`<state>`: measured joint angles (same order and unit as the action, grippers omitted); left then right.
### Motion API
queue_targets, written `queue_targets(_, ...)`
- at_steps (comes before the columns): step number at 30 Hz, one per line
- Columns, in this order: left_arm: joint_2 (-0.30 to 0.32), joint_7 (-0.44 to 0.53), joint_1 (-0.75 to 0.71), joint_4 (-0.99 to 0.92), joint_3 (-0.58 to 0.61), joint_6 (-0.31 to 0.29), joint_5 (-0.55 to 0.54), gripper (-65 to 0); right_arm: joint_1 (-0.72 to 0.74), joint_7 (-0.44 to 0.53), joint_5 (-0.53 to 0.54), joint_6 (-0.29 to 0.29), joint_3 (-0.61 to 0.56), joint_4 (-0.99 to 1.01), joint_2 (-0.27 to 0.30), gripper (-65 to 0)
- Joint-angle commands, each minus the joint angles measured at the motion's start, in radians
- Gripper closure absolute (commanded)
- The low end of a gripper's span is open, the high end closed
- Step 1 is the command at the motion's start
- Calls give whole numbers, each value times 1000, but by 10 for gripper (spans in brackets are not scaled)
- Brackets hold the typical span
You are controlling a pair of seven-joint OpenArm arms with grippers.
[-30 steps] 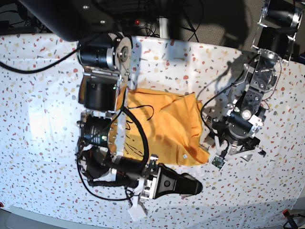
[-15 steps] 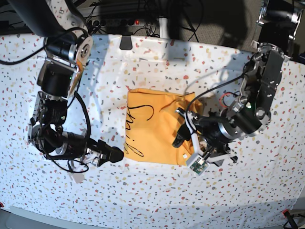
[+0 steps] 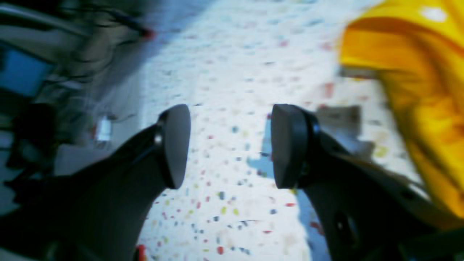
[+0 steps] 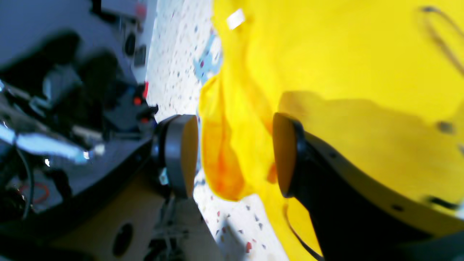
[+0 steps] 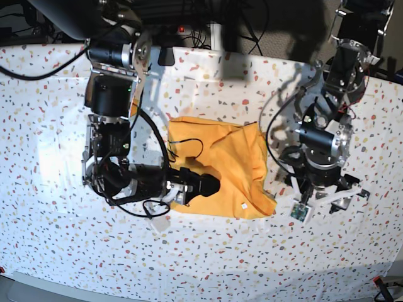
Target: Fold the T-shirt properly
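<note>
now both black claws, left claw (image 3: 230, 145) and right claw (image 4: 235, 156), gape empty by the crumpled mustard t-shirt (image 5: 223, 170).

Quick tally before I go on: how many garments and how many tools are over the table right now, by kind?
T-shirt, yellow: 1
Tools, both open and empty: 2 (left tool, right tool)
Total: 3

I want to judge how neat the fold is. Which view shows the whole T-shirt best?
The base view: the whole T-shirt lies there. The right wrist view shows only a blurred close-up, the left wrist view just an edge.
</note>
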<state>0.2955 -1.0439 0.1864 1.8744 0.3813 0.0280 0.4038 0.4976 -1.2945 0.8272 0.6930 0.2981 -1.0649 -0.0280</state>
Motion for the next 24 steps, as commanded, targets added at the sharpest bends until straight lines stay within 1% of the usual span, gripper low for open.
queue_targets(1, 18, 19, 18, 18, -2, 6, 11, -342, 32, 16, 3, 5, -14, -16, -11, -327)
queue_targets(5, 76, 17, 13, 18, -2, 8, 5, -342, 32, 77, -107, 5, -60, -16, -39, -327)
queue_targets(8, 113, 15, 13, 18, -2, 18, -30, -342, 33, 123, -169, 5, -79, -16, -39, -327)
queue_targets(11, 136, 16, 13, 18, -2, 43, -76, -342, 34, 128, -204, 5, -93, -16, -47, -327)
queue_targets(14, 140, 16, 13, 18, -2, 44, -101, -342, 31, 123, -209, 5, -107, -16, -68, -327)
queue_targets(18, 140, 16, 13, 18, -2, 44, -102, -342, 31, 124, -254, 5, -109, -16, -125, -327)
queue_targets(20, 140, 15, 13, 18, -2, 45, -102, -342, 31, 123, -278, 5, -109, -16, -129, -327)
queue_targets(21, 139, 16, 13, 18, -2, 45, -103, -342, 31, 123, -270, 5, -114, -16, -129, -327)
queue_targets(24, 140, 11, 13, 18, -2, 44, -100, -342, 32, 128, -274, 5, -158, -15, -129, -327)
